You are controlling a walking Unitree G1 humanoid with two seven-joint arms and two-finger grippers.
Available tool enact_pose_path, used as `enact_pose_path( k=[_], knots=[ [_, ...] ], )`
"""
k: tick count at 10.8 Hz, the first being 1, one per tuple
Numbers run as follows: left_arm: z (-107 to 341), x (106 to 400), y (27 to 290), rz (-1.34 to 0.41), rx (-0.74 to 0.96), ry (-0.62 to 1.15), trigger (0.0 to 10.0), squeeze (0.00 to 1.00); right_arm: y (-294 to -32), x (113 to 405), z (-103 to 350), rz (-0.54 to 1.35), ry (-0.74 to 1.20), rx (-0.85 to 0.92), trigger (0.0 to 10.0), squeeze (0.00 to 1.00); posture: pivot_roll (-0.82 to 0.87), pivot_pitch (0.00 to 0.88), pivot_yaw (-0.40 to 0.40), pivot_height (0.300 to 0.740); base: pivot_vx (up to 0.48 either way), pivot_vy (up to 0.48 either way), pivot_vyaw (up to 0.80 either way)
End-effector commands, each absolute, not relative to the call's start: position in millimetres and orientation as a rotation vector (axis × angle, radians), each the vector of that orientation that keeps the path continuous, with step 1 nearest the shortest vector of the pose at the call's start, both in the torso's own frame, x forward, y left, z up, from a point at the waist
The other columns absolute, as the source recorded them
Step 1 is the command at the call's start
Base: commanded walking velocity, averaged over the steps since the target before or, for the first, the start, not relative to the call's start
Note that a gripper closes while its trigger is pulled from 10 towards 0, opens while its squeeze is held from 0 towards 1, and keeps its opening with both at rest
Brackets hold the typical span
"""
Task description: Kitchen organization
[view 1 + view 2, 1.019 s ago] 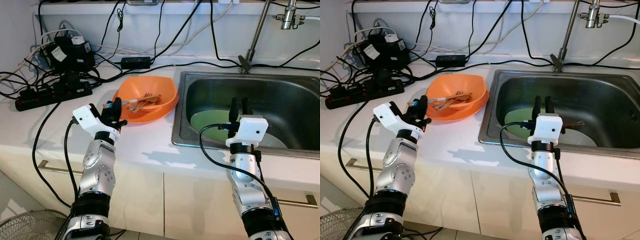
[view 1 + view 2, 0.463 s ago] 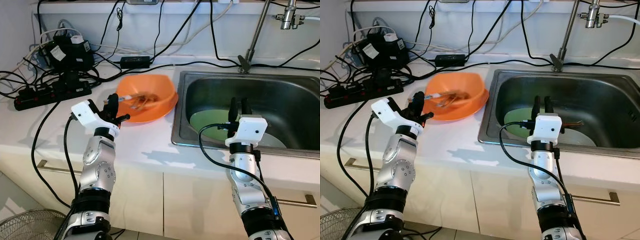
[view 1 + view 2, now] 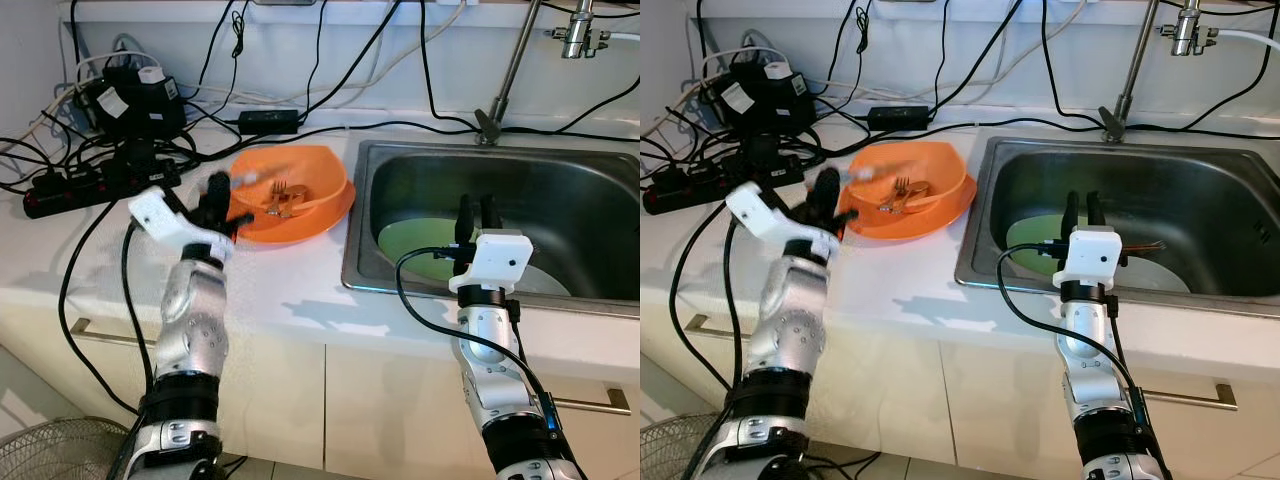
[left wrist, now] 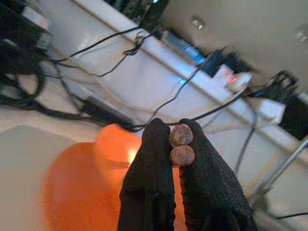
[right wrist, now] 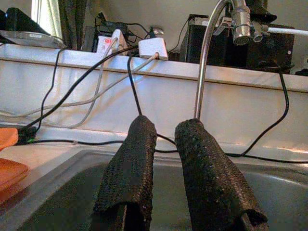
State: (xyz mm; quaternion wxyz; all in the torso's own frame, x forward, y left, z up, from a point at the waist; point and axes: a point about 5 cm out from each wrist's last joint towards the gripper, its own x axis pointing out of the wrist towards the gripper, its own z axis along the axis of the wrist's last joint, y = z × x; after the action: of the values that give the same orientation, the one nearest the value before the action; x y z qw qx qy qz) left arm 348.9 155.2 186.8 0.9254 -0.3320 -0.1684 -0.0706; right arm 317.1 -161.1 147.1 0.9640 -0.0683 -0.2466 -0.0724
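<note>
An orange bowl (image 3: 325,195) holding forks and other cutlery (image 3: 284,198) sits on the white counter left of the sink. My left gripper (image 3: 216,190) is raised at the bowl's left rim. In the left wrist view it (image 4: 175,132) is shut on two small round brown ends, like a pair of chopsticks seen end-on. My right gripper (image 3: 476,212) hovers over the sink's front part, above a green plate (image 3: 415,250). Its fingers (image 5: 130,159) stand slightly apart with nothing between them.
The steel sink (image 3: 353,255) has a tall faucet (image 3: 510,70) behind it. A black power strip (image 3: 90,185), adapters and many cables crowd the counter's back left. A fan (image 3: 55,450) stands on the floor below. Cabinet fronts with handles run under the counter.
My left gripper has lifted at the bowl's left rim, its wrist turned upward. The bowl jolted slightly. My right arm has stayed put.
</note>
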Motion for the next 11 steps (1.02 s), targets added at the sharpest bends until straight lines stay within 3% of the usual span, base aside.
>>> enact_pose_path(
  k=[1,4,5,6,8,10,11],
  knots=[
    [206.0,350.1,151.6,-0.198,-0.717,-0.395,0.0,0.00,-159.9,320.1,143.7,-0.141,-0.469,-0.148,10.0,0.00,0.05,0.000,0.077,0.740,0.000,0.000,0.00],
    [235.9,342.1,126.9,-0.381,-0.774,-0.439,0.0,0.00,-160.5,320.9,143.9,-0.143,-0.464,-0.170,10.0,0.00,0.05,0.000,0.077,0.740,0.000,0.000,0.00],
    [241.8,336.7,109.5,-0.478,-0.754,-0.422,6.8,0.00,-160.4,321.7,144.1,-0.140,-0.463,-0.183,10.0,0.00,0.05,0.000,0.078,0.740,0.000,0.000,0.00],
    [242.2,334.0,100.7,-0.518,-0.740,-0.405,10.0,0.00,-160.1,322.0,144.2,-0.138,-0.462,-0.189,10.0,0.00,0.05,0.000,0.078,0.740,0.000,0.000,0.00],
    [241.1,327.4,81.5,-0.606,-0.670,-0.362,10.0,0.00,-160.3,323.1,144.4,-0.129,-0.462,-0.273,10.0,0.00,0.05,0.000,0.082,0.740,0.000,0.000,0.00],
    [238.1,323.7,72.9,-0.646,-0.630,-0.329,10.0,0.00,-166.3,326.6,149.4,-0.169,-0.442,-0.185,10.0,0.00,0.04,0.000,0.085,0.740,0.000,0.000,0.00],
    [234.2,323.6,72.9,-0.644,-0.642,-0.315,10.0,0.00,-166.9,329.0,157.9,-0.177,-0.458,-0.149,10.0,0.42,0.03,0.000,0.090,0.740,0.000,0.000,0.00]
  ],
)
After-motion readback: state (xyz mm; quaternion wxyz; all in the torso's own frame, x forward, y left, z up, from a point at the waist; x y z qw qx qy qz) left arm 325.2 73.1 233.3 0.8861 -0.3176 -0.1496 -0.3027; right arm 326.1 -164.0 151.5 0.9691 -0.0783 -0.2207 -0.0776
